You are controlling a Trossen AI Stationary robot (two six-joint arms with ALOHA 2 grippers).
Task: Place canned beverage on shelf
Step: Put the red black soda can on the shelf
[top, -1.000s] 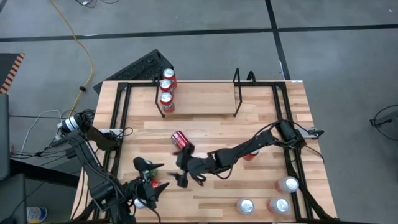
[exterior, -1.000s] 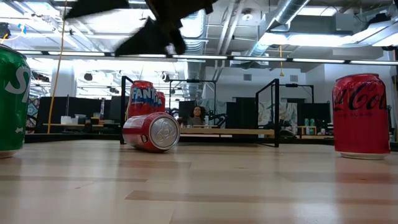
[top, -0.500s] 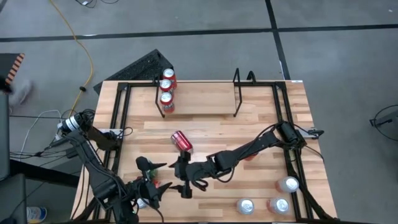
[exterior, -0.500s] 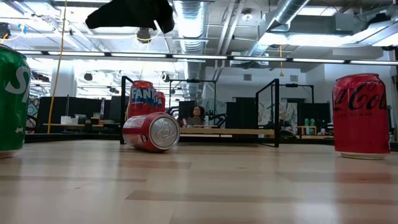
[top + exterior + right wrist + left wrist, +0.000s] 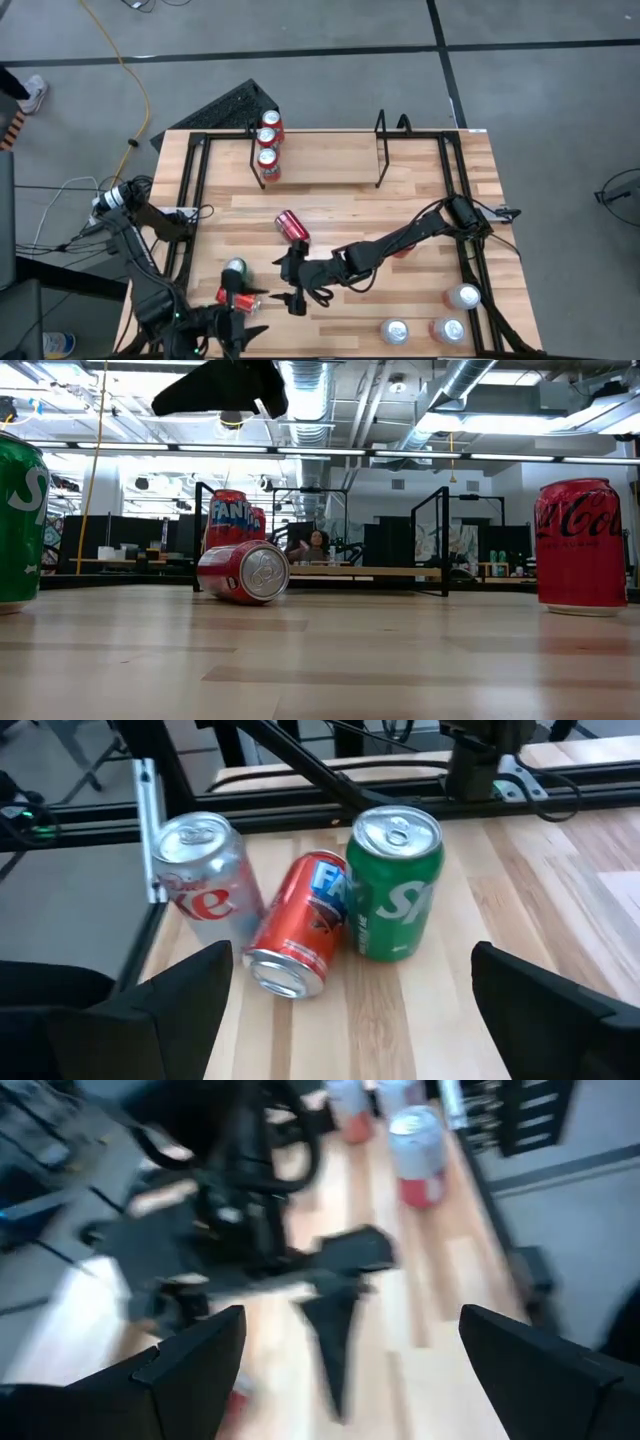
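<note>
The shelf, a low black rod rack, stands at the table's far middle with several red cans in a row at its left end. A red can lies on its side on the bare wood in front of it. At the near left a green can and a silver can stand upright, with an orange can on its side between them. My right gripper hovers open just right of these three, facing them. My left gripper is open at the near left edge and points at the right arm.
Three silver-topped cans stand near the table's near right corner. A red cola can stands upright below the right forearm. Black rails edge the table's left and right sides. Bare wood lies between the shelf's two end loops.
My left gripper has drawn back toward the near left corner and risen, uncovering the green can and the orange can. My right gripper has swung a little away from the lying red can toward the near edge, then kept still. No can has moved.
</note>
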